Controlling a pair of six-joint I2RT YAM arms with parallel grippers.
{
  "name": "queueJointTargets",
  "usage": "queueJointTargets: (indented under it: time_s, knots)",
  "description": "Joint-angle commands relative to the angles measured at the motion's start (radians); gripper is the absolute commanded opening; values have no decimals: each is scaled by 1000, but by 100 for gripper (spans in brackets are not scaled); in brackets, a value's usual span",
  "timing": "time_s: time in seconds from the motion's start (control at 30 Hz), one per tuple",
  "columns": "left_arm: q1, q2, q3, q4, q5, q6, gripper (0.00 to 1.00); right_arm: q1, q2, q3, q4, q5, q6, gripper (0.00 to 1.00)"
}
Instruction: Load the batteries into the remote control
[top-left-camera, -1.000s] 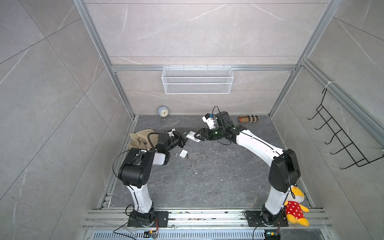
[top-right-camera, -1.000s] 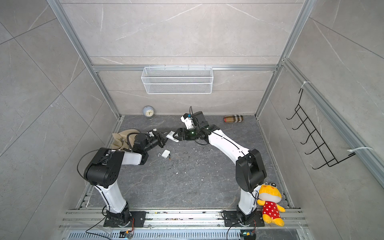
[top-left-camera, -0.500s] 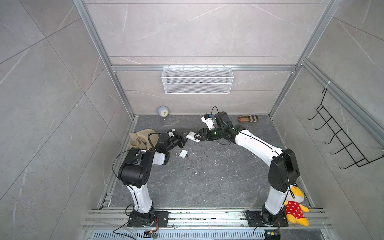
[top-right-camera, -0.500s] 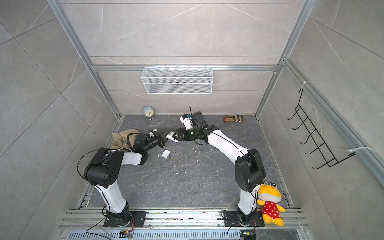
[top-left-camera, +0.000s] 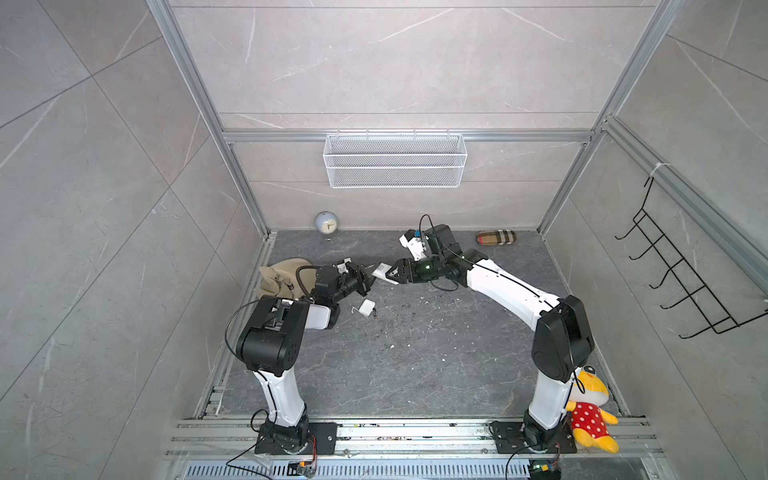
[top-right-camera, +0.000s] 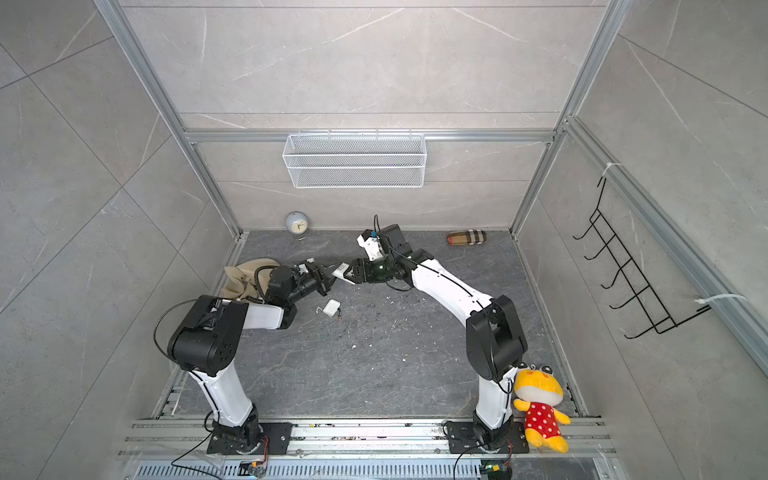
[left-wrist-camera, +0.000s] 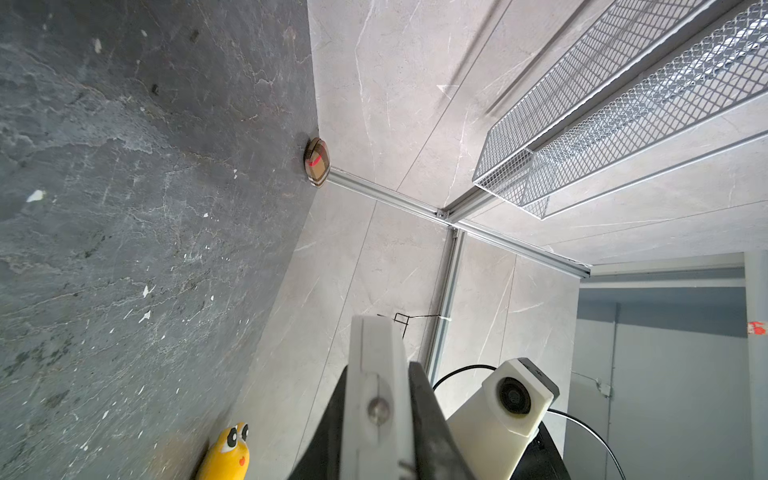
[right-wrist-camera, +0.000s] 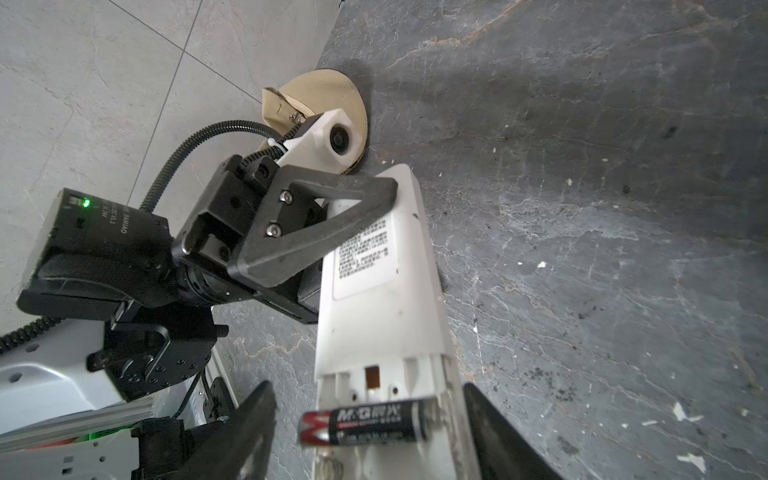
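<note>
Jaws of the left end effector pinched the remote control over the middle part of the surface. One battery lay across its open compartment, between the right end effector's spread jaws, touching neither.

My white-and-black left arm and right arm reach inward, tips nearly meeting. My black 2-finger left gripper is clamped tight; the black right gripper has jaws standing apart.

Pale grey marble-look walls and aluminium rails enclose a dark grey stone-patterned worktop; a white mesh basket hangs on the back wall, a black hook rack on the side wall
</note>
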Motion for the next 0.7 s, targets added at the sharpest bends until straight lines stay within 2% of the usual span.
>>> queueJointTargets:
  time_s: [0.0, 0.23, 0.47, 0.53, 0.67]
  knots:
    - [5, -39, 33, 25, 22, 12, 0, 6, 9, 30, 2, -4, -4, 67]
    - [5, -40, 37, 31, 23, 5, 0, 7, 9, 31, 2, -6, -3, 65]
    - [5, -30, 44, 62, 23, -24, 0, 7, 12, 27, 5, -3, 0, 59]
    - [5, -35, 44, 60, 22, -23, 0, 8, 15, 27, 6, -6, 2, 54]
    - [5, -48, 44, 47, 23, -17, 0, 7, 15, 28, 6, 0, 3, 54]
